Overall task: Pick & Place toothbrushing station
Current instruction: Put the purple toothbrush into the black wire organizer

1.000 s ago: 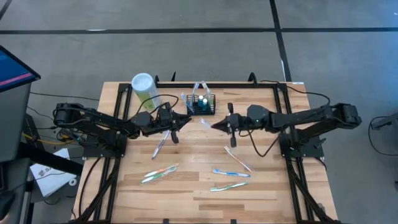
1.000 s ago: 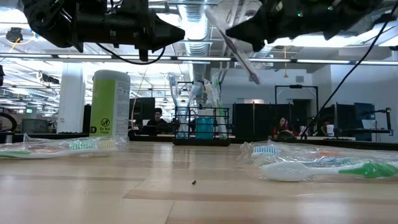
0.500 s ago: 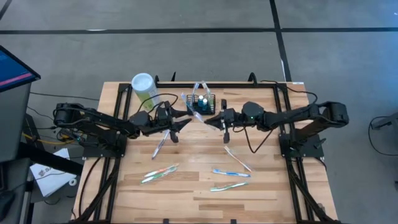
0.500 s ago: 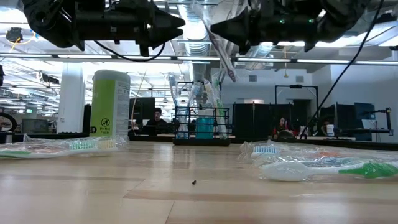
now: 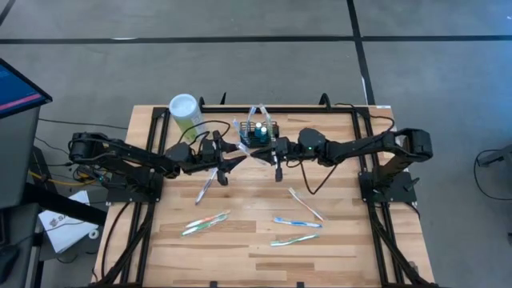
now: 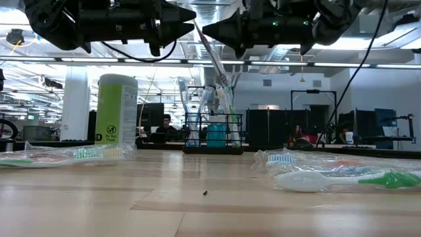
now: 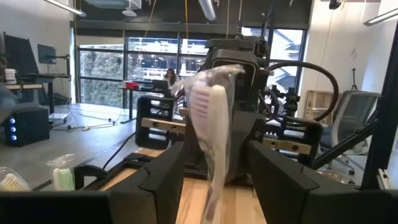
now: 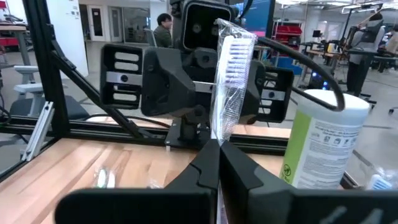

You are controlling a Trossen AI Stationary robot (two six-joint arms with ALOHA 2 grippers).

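The toothbrushing station, a black wire-mesh basket (image 5: 258, 134) (image 6: 212, 131), stands at the table's far middle with several brushes upright in it. My right gripper (image 5: 258, 152) (image 8: 217, 146) is shut on a plastic-wrapped toothbrush (image 8: 231, 62) (image 6: 214, 56) in the air just in front of the basket. My left gripper (image 5: 240, 155) (image 7: 216, 149) faces it, open. Its two fingers stand on either side of the brush's head (image 7: 208, 106) without touching it. My right gripper pinches the wrapped toothbrush between its two fingers on the handle just below the bristle head (image 8: 219, 134). The fingers come level from the table's right and lie across the brush. The brush is lifted clear, nearly upright and a little slanted, head up, its handle end (image 6: 225, 82) hanging below.
A pale-green cylinder with a white lid (image 5: 186, 114) (image 6: 116, 108) stands left of the basket. One wrapped toothbrush (image 5: 206, 186) lies under my left arm. Several more (image 5: 206, 222) (image 5: 298, 222) (image 5: 306, 205) lie on the near half of the table.
My right gripper has gone toward the table's left with the toothbrush, up to my left gripper. My left gripper has stayed in place and opened, and the brush's head now stands between its fingers.
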